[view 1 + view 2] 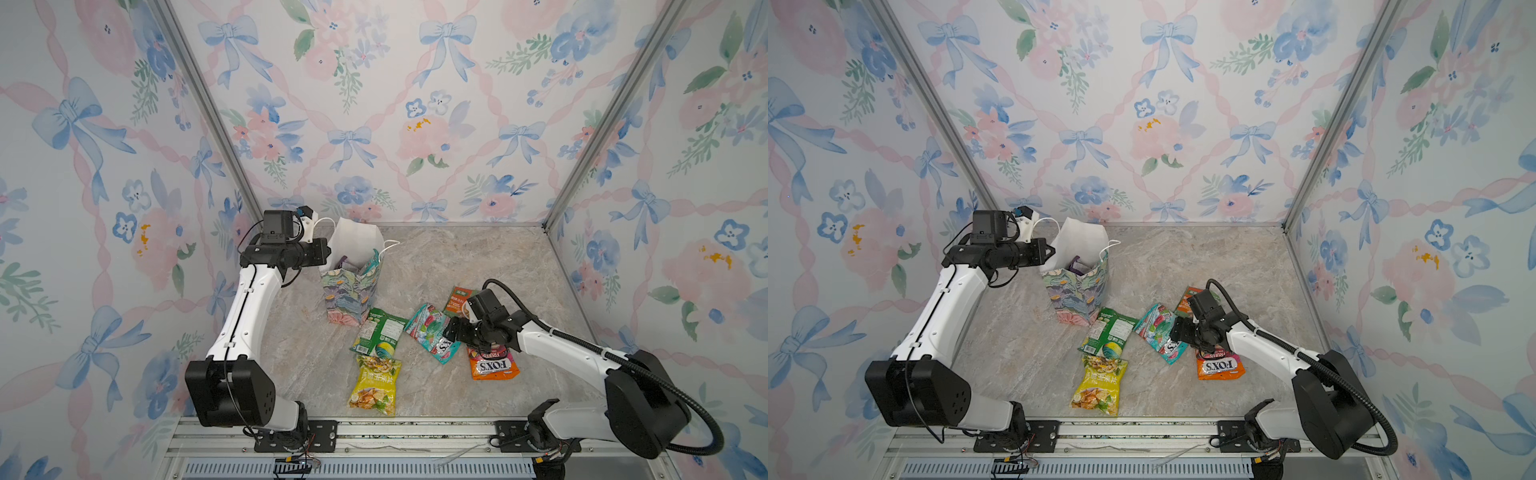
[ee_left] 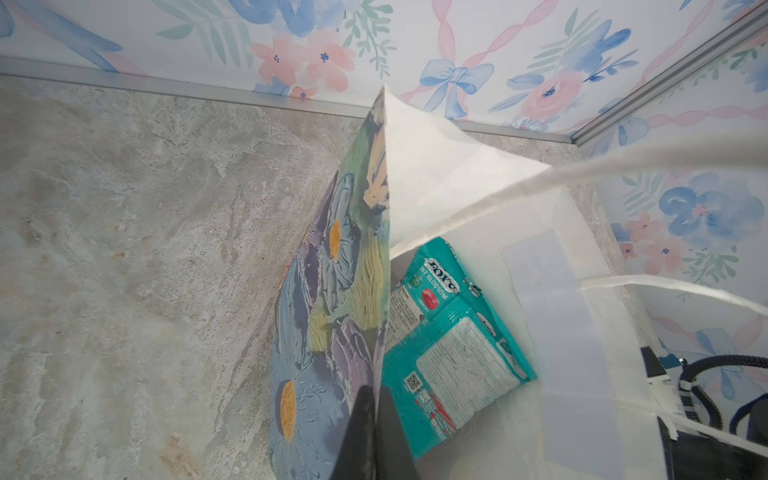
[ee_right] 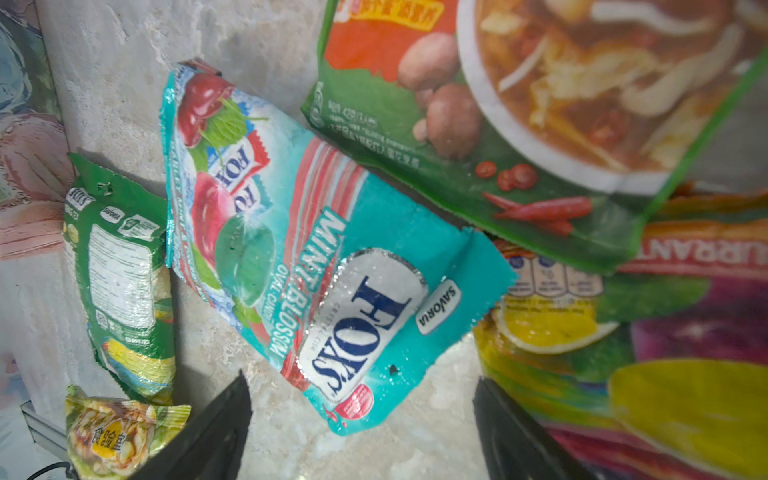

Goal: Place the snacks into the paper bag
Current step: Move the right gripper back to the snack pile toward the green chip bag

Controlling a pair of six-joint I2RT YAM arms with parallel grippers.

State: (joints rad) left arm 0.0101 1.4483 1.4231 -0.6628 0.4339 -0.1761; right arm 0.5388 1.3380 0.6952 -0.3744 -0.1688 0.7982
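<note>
Snacks (image 1: 1096,386) on the marble tabletop (image 1: 436,266), nearest first: yellow chip packet (image 1: 375,384), orange FOX'S packet, green packet (image 1: 380,332), teal FOX'S packet (image 1: 430,332), orange-green packet (image 1: 457,299). The right gripper (image 3: 360,378) is held over the teal FOX'S packet, fingers apart. Farther back, the upright paper bag (image 1: 349,295), containing a second teal packet (image 2: 449,345), is pinched at its rim by the left gripper (image 2: 376,432), fingers together on the wall.
</note>
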